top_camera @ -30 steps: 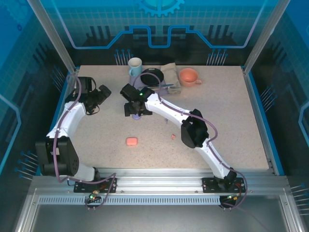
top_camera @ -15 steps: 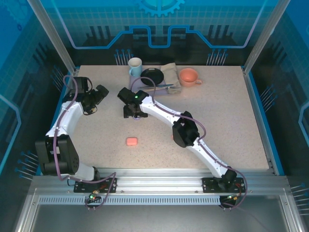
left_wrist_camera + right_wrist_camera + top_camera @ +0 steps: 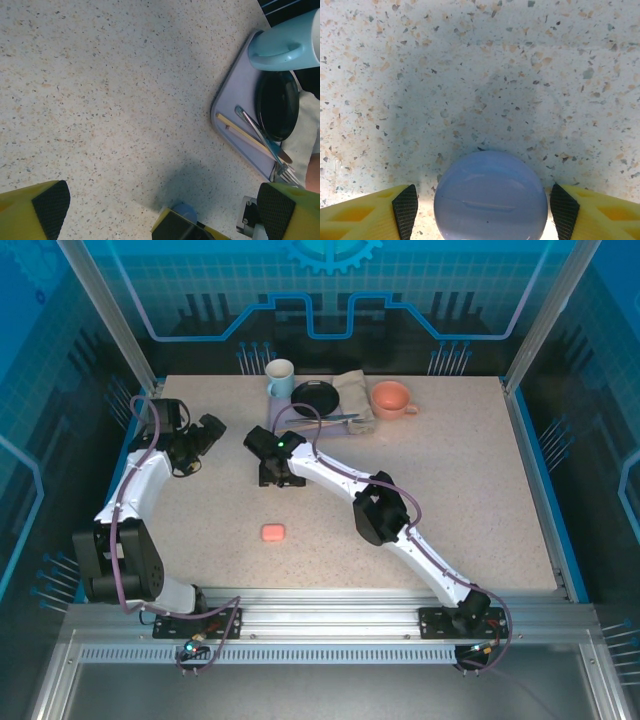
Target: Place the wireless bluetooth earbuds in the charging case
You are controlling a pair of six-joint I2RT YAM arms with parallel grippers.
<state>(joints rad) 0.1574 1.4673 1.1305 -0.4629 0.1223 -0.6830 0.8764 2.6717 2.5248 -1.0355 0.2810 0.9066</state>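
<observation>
A closed lilac charging case (image 3: 490, 197) lies on the speckled table, between the fingers of my right gripper (image 3: 482, 210). That gripper is open, and a small gap shows on each side of the case. From above, the right gripper (image 3: 274, 470) hangs over the case and hides it. In the left wrist view, the lilac case (image 3: 186, 210) peeks out from behind the right gripper's finger (image 3: 185, 229). A salmon-pink case (image 3: 273, 532) lies closed nearer the front. My left gripper (image 3: 205, 435) is open over bare table. The earbuds are hidden or out of view.
At the back stand a pale blue mug (image 3: 280, 378), a black plate (image 3: 316, 397) on a lavender tray (image 3: 235, 100) with a fork and a chopstick, a cloth and an orange cup (image 3: 391, 398). The right arm's elbow (image 3: 375, 515) hangs over mid-table.
My right gripper has come down over the lilac case, and its elbow has swung left, covering a small pink item on the table. The left gripper has stayed where it was.
</observation>
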